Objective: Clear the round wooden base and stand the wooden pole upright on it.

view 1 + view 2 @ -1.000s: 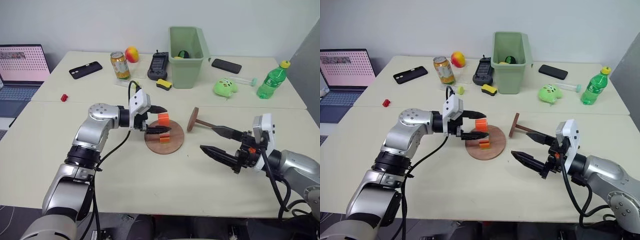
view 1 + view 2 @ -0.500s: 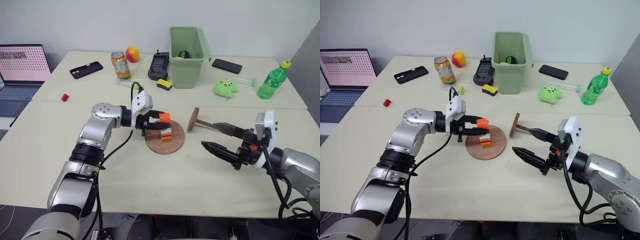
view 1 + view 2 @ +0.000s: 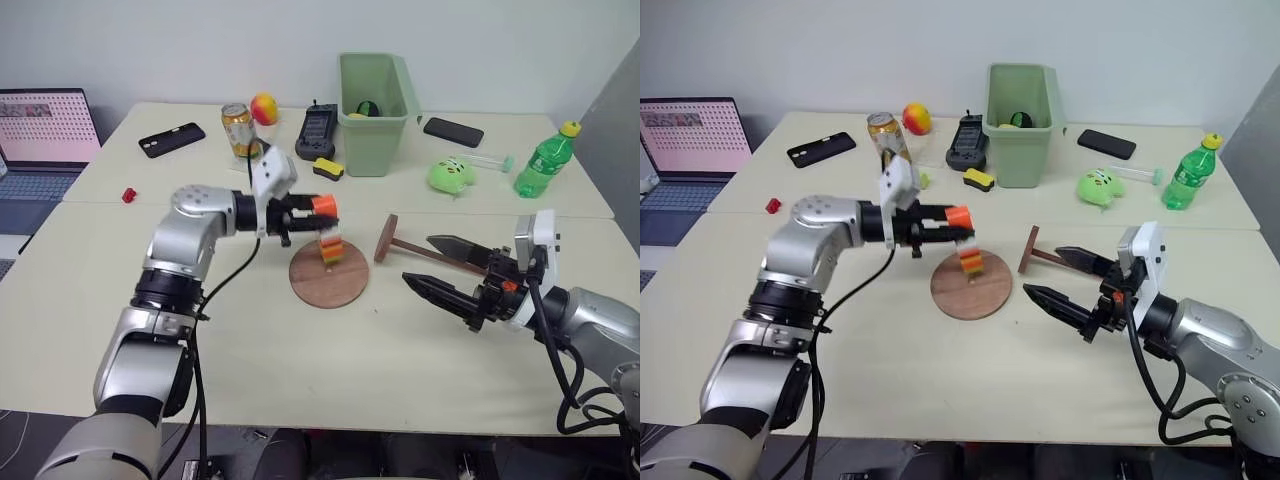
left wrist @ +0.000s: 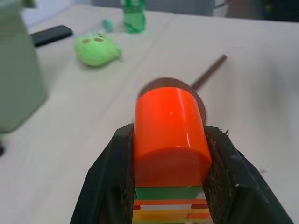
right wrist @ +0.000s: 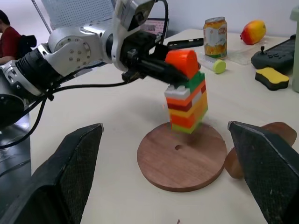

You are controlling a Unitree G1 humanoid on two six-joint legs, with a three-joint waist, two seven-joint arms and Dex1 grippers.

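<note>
Half done, by the look of things. Left gripper [image 3: 322,208] clamped on the orange cap of the brick stack [image 5: 187,97], stack tilted and lifted clear above the base [image 3: 328,281], no longer touching it in the right wrist view. Base itself bare, flat on the near table close to the seam with the far table, its small centre hole exposed. Stack not yet set down anywhere, so the clearing step counts as unfinished until it gets put aside on open tabletop.

Pole [image 3: 428,253] lying on its side just right of the base, disc end nearest the base and propped on edge, rod running toward the table's right edge. Right gripper [image 3: 434,266] spread wide and empty, hovering beside the rod's far end, apparently not touching. Remaining, judging from this: park the stack, grasp the pole, stand it on the base.
</note>
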